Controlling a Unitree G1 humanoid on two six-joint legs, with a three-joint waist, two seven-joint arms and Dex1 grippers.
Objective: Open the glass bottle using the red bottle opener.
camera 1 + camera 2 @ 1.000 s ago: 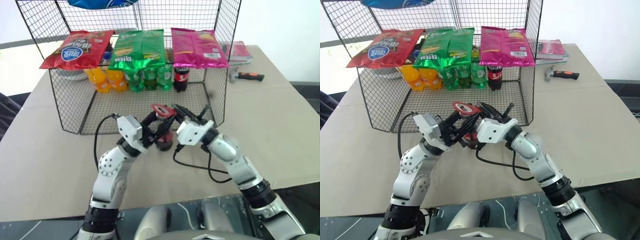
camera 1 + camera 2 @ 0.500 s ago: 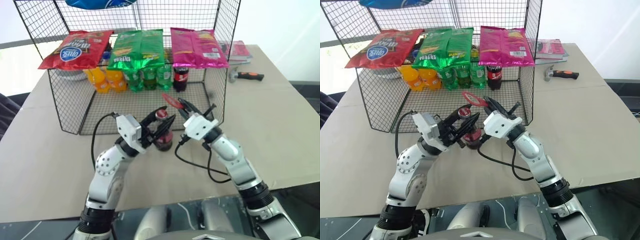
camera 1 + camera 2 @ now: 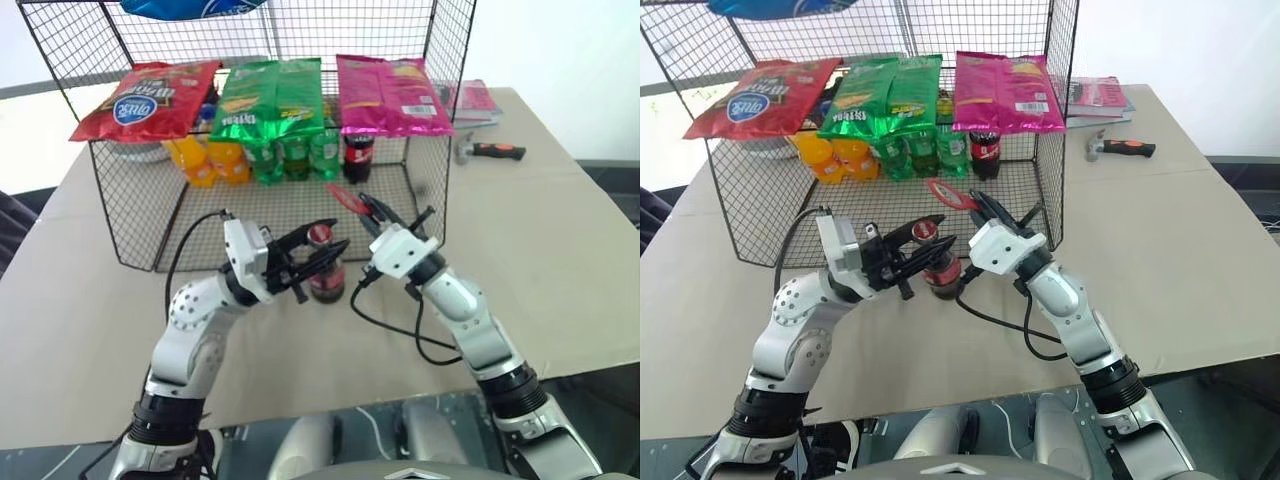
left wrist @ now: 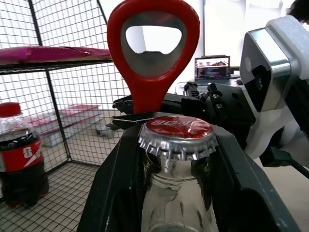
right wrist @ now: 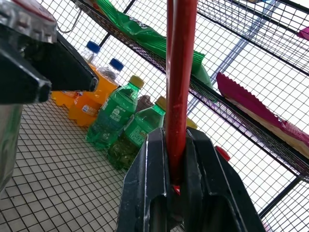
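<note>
Left gripper (image 3: 322,252): its two black fingers (image 4: 118,193) are closed around the neck of the glass bottle (image 3: 326,275), one on each side, just under the crimped red cap (image 4: 178,129), which is on the bottle. The bottle stands on the desk (image 3: 560,240), in front of the wire rack (image 3: 140,215), between the two arms; its dark lower body and red label show below the fingers.

Right gripper (image 3: 362,206): its fingers are clamped flat on the handle of the red bottle opener (image 3: 345,199), pinching it edge-on in the right wrist view (image 5: 179,92). The opener is held in the air, tilted, above and slightly to the right of the cap and apart from it. In the left wrist view the ring head (image 4: 153,46) rises behind the cap, with its metal-lined opening facing the camera.

Behind the grippers, the lower level of the wire rack holds a row of soda bottles: orange bottles (image 3: 203,160), green bottles (image 3: 297,157) and a squat dark cola bottle (image 3: 358,155). Its upper shelf carries a red snack bag (image 3: 145,100), a green snack bag (image 3: 272,97) and a pink snack bag (image 3: 388,94).

To the right of the rack, at the far side of the desk, lie a hammer with an orange-and-black handle (image 3: 490,151) and a stack of books (image 3: 477,102).
</note>
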